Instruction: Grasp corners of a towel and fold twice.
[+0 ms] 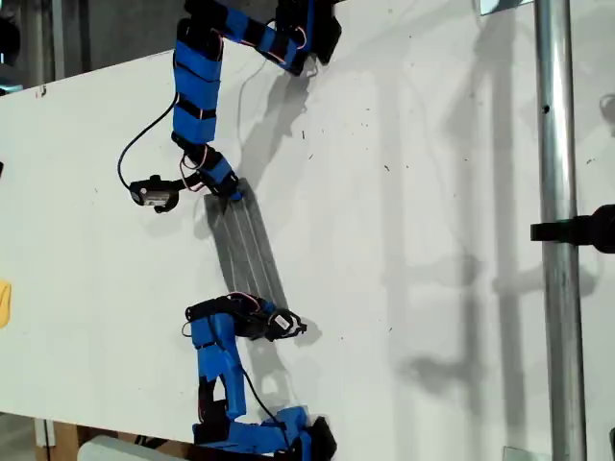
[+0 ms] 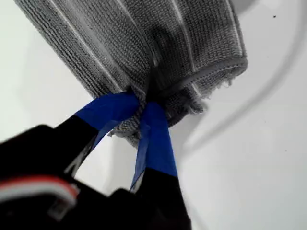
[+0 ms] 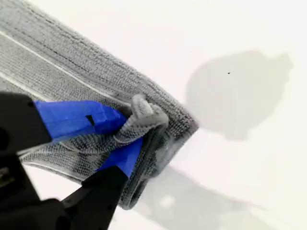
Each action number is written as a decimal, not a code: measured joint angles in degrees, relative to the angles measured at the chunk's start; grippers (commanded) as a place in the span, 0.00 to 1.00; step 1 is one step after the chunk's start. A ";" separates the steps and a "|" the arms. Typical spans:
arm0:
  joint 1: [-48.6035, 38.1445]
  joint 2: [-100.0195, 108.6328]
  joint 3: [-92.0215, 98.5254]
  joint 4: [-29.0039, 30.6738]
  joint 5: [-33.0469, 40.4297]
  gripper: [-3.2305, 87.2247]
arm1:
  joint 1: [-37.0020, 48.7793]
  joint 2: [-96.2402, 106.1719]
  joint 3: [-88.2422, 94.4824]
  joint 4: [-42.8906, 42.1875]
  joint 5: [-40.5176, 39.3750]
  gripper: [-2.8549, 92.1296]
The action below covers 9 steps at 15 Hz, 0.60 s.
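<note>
My first gripper [image 2: 144, 108] and my second gripper [image 3: 125, 136] each pinch an end of the towel [image 1: 248, 252], folded into a strip mid-table [image 1: 432, 192]. A metal pole [image 1: 559, 230] stands at the exterior view's right, bare tabletop between.

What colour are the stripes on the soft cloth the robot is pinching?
Thin white stripes on the grey ribbed towel, clearest in the first wrist view.

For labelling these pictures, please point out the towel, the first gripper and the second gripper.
towel [image 1: 248, 252], exterior view, middle of the folded grey strip.
my first gripper [image 2: 142, 103], first wrist view, where the blue jaws pinch the cloth end.
my second gripper [image 3: 130, 130], second wrist view, between the blue jaws closed on the bunched corner.
</note>
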 measured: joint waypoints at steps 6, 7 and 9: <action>0.00 10.63 6.06 2.99 -1.05 0.35 | 3.52 -1.76 -4.04 11.43 0.62 0.38; 0.00 15.91 10.28 3.16 -2.02 0.34 | 4.57 -0.62 -4.04 13.27 0.62 0.38; 0.09 28.83 19.51 3.16 -5.01 0.34 | 6.59 6.15 -3.96 17.84 1.58 0.36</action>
